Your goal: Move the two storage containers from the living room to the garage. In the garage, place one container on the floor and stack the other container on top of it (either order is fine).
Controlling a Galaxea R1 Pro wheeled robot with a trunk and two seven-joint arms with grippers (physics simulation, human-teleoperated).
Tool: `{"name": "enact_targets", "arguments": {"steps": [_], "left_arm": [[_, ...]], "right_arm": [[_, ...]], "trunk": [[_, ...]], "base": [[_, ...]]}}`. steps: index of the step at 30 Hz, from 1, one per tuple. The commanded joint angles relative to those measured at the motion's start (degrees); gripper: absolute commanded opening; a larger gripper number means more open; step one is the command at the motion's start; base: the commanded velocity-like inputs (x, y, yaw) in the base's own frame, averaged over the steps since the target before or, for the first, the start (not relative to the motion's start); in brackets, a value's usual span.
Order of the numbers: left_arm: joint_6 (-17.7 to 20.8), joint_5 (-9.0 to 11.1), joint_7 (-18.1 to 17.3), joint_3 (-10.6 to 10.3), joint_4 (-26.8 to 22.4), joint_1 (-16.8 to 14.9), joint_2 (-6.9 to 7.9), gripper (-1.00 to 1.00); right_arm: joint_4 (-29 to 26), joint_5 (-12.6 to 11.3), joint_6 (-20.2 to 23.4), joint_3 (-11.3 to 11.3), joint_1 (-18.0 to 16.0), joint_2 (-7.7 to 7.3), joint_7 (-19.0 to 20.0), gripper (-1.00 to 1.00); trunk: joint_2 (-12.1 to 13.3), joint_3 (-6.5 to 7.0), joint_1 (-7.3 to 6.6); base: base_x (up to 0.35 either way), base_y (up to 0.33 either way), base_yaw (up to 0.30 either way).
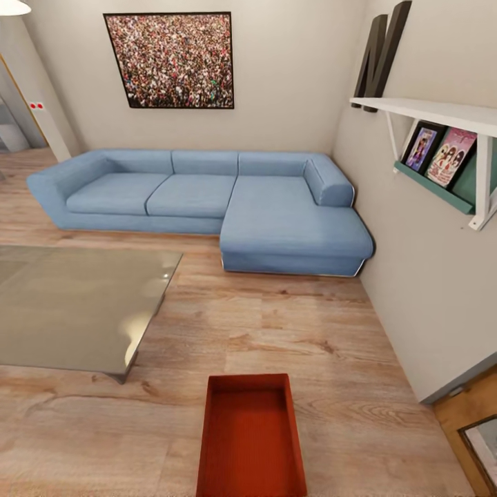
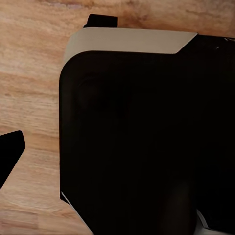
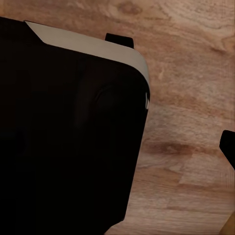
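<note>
Black base (image 2: 142, 142) with pale-grey trim

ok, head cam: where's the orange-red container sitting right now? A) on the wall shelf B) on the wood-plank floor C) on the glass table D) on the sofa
B: the storage container lies open side up on the light wood-plank floor, in front of the blue sofa and to the right of the glass table.

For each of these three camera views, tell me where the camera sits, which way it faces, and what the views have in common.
Head view: on the robot's head, facing forward and down at an orange-red box on the wood floor, with a blue sofa beyond.
Left wrist view: near the left arm's gripper, facing down at the robot's dark body.
Right wrist view: the same, from the right arm.
Shared: the wood floor.
</note>
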Motion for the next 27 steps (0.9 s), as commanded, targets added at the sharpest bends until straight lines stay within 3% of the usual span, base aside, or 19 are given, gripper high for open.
{"name": "enact_targets", "arguments": {"steps": [1,27], "left_arm": [[0.17,0.59,0.13,-0.01,-0.04,-0.02,-0.02,1.00],[0.17,0.59,0.13,-0.01,-0.04,-0.02,-0.02,1.00]], "right_arm": [[0.05,-0.53,-0.18,0.48,-0.02,0.02,-0.13,1.00],[0.05,-0.52,-0.18,0.48,-0.02,0.02,-0.13,1.00]], "trunk": [[-0.02,-0.13,0.00],[-0.02,-2.46,0.00]], "base": [[0.000,0.000,0.000],[0.000,0.000,0.000]]}}
